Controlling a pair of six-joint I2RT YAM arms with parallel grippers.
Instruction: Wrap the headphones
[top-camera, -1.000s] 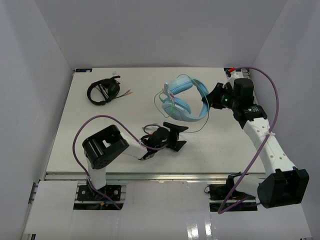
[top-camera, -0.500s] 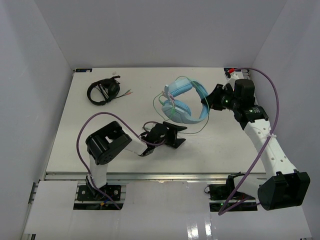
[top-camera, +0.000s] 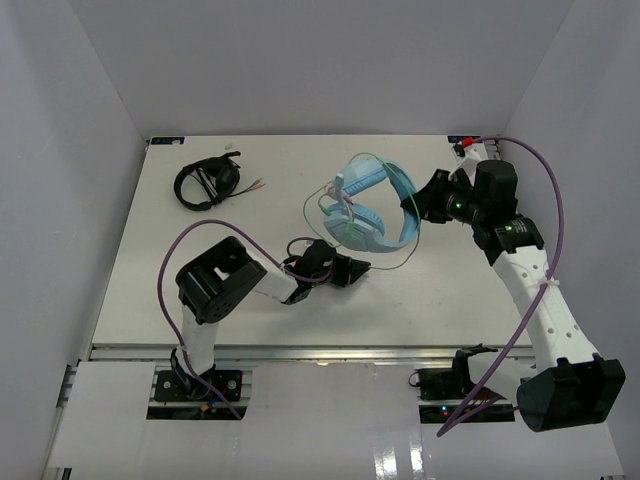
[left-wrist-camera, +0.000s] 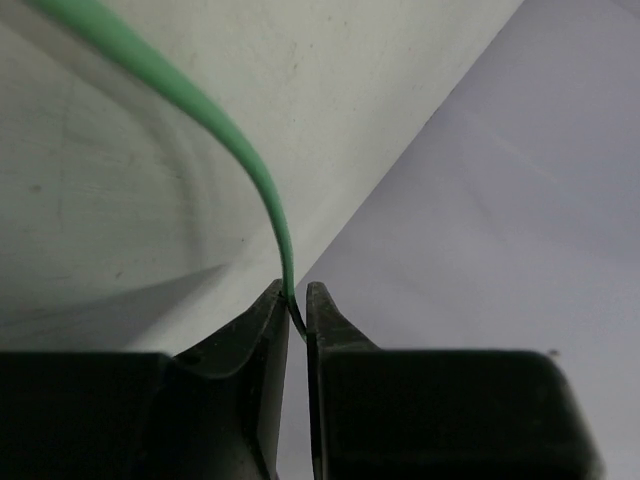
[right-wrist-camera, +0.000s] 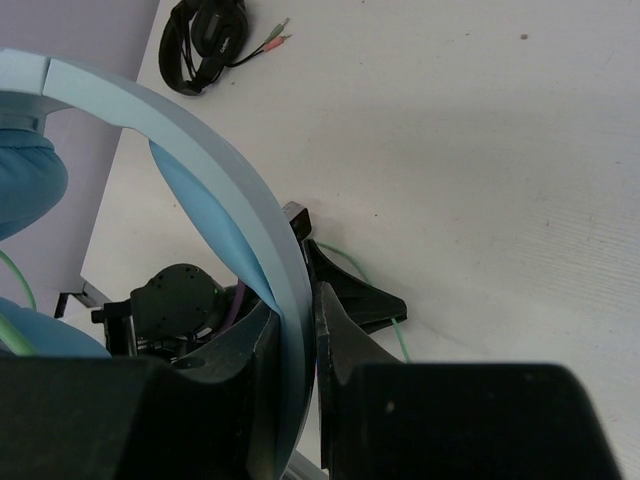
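Note:
The light blue headphones (top-camera: 366, 203) hang tilted above the table's middle right, held by their headband (right-wrist-camera: 225, 185). My right gripper (top-camera: 416, 203) is shut on that headband, which runs between its jaws in the right wrist view (right-wrist-camera: 297, 312). The thin pale green cable (top-camera: 396, 261) loops around the ear cups and trails down to the table. My left gripper (top-camera: 357, 268) lies low in front of the headphones, shut on the cable. In the left wrist view the cable (left-wrist-camera: 228, 138) curves down into the nearly touching jaws (left-wrist-camera: 297, 300).
Black headphones (top-camera: 207, 183) with their coiled cable and plugs lie at the far left of the table, also in the right wrist view (right-wrist-camera: 205, 40). White walls enclose the table on three sides. The purple arm cable (top-camera: 190, 245) arcs over the left arm.
My left gripper has moved slightly lower and closed from wide open onto the green cable. The right arm with the headphones has shifted only slightly.

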